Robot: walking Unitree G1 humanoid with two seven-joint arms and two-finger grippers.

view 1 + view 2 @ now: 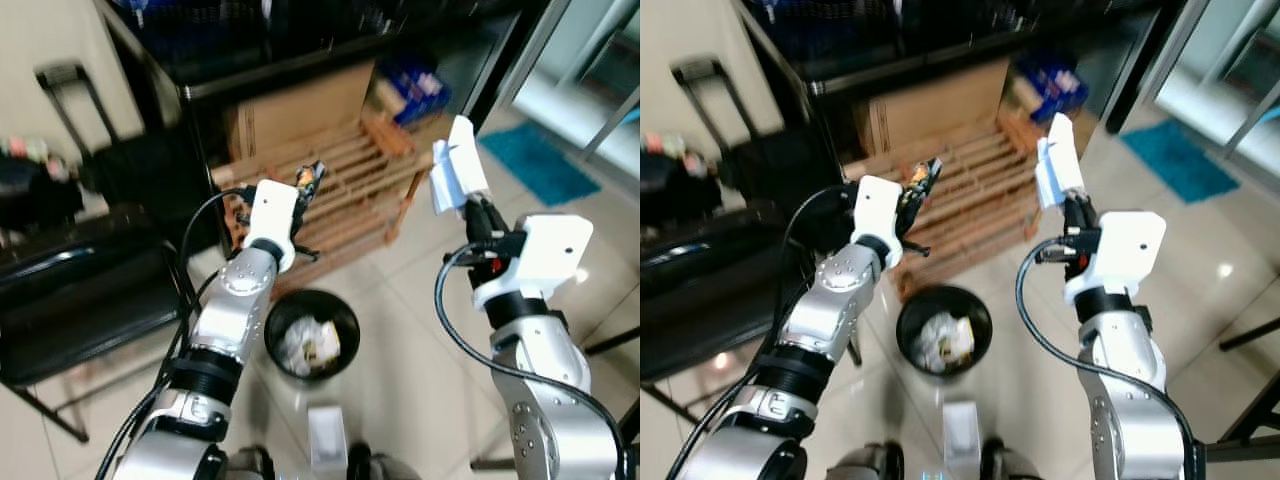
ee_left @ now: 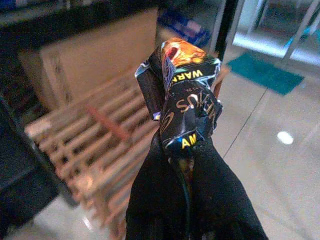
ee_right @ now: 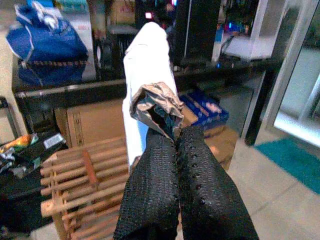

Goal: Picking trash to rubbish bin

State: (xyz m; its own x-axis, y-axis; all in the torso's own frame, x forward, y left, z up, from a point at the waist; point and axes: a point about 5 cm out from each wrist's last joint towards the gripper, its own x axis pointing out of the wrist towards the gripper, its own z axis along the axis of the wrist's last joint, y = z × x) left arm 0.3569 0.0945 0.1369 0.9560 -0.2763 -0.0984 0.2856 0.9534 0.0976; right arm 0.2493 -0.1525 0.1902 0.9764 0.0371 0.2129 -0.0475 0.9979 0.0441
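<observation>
A round black rubbish bin (image 1: pixel 311 334) stands on the tiled floor between my two arms, with crumpled paper and wrappers inside. My left gripper (image 1: pixel 311 182) is raised above and behind the bin, shut on a crumpled black and orange snack wrapper (image 2: pixel 184 95). My right gripper (image 1: pixel 476 212) is held up to the right of the bin, shut on a flattened white carton (image 1: pixel 456 163); the same white carton (image 3: pixel 148 75) has a torn silvery end in the right wrist view.
A wooden slatted rack (image 1: pixel 345 190) lies behind the bin, in front of a cardboard box (image 1: pixel 300 110) under a dark shelf. A black chair (image 1: pixel 70 290) stands at the left. A teal mat (image 1: pixel 540 160) lies far right. A small white box (image 1: pixel 326 433) rests by my feet.
</observation>
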